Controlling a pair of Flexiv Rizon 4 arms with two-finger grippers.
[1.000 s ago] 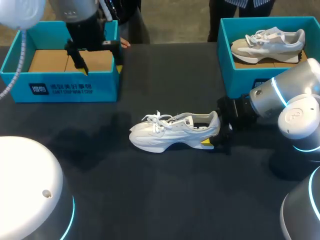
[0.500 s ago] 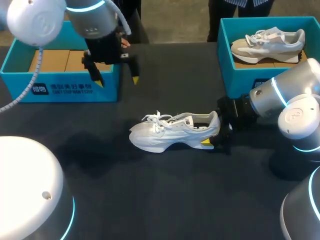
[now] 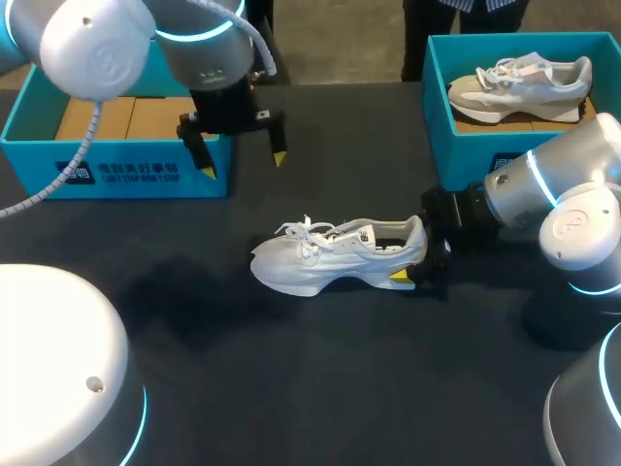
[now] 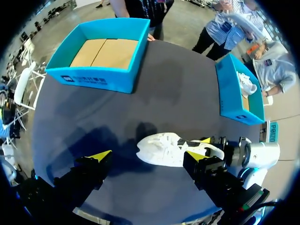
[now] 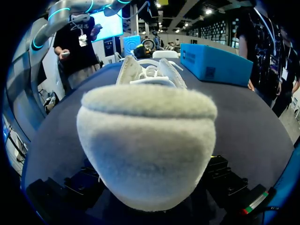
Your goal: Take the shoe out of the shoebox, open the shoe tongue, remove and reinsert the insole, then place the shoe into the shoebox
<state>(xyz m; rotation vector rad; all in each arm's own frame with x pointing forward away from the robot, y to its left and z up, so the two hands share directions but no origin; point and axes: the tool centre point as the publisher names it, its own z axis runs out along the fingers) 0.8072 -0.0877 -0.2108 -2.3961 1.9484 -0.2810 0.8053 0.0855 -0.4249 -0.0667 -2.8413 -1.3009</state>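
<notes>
A white shoe (image 3: 335, 254) stands upright on the dark table, toe to the left. My right gripper (image 3: 417, 269) is at its heel, one finger on each side, shut on it. In the right wrist view the grey heel (image 5: 145, 136) fills the space between the black fingers (image 5: 225, 180). My left gripper (image 3: 241, 163) hangs open and empty above the table, behind and left of the shoe, beside the empty blue shoebox (image 3: 116, 175). In the left wrist view the shoe (image 4: 171, 149) lies far below the open left gripper (image 4: 149, 154).
A second blue shoebox (image 3: 466, 146) at the back right holds another white and grey shoe (image 3: 519, 83). The same box (image 4: 236, 91) shows in the left wrist view, and the empty one (image 4: 101, 75) lies beyond the gripper.
My left arm has swung right and forward, from over the empty shoebox out over the table toward the shoe. The right arm and the shoe have not moved.
</notes>
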